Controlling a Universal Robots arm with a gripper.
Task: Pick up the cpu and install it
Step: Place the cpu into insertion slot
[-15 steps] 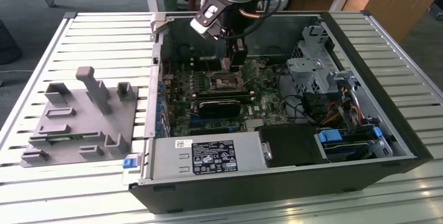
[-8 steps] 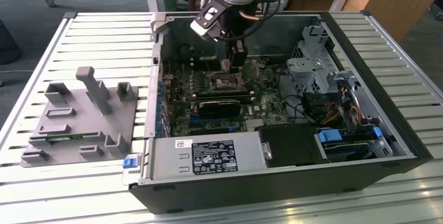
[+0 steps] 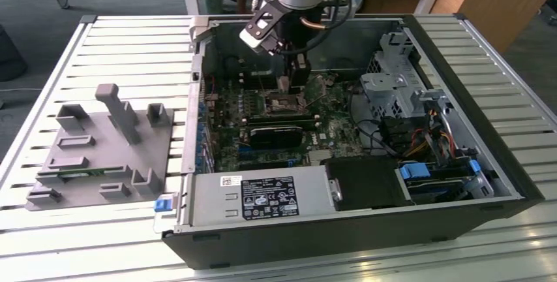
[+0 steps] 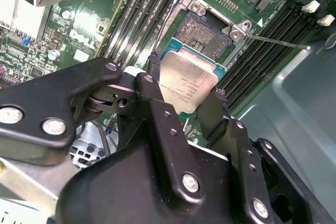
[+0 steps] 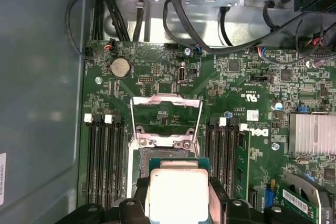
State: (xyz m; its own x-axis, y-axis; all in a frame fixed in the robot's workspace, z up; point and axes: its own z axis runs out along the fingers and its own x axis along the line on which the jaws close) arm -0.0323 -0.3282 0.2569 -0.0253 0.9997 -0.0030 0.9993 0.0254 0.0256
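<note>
- Read the exterior view as a clock face centred on the open computer case (image 3: 366,236). Your arm comes in from 12 o'clock, and the gripper (image 3: 296,86) hangs low over the motherboard (image 3: 261,122).
- Your gripper is closed narrowly on the cpu (image 4: 190,77). One black finger (image 4: 149,90) presses one edge and its partner presses the opposite edge.
- In both wrist views the silver lid of the cpu (image 5: 178,195) faces the camera, with its thin green rim showing.
- The cpu is held just over one edge of the socket (image 4: 207,30), partly overlapping it. You cannot tell from these pictures whether it touches.
- The socket (image 5: 167,157) is open. Its metal load frame (image 5: 166,116) is flipped back, and the thin retention lever (image 4: 278,40) stands away from it.
- Dark memory slots (image 5: 105,150) run along both sides of the socket.
- The power supply (image 3: 257,197) fills the case at about 7 o'clock.
- A grey fixture plate (image 3: 96,158) lies on the slatted table (image 3: 113,34) at 9 o'clock, on the exterior view's left, apart from the case.
</note>
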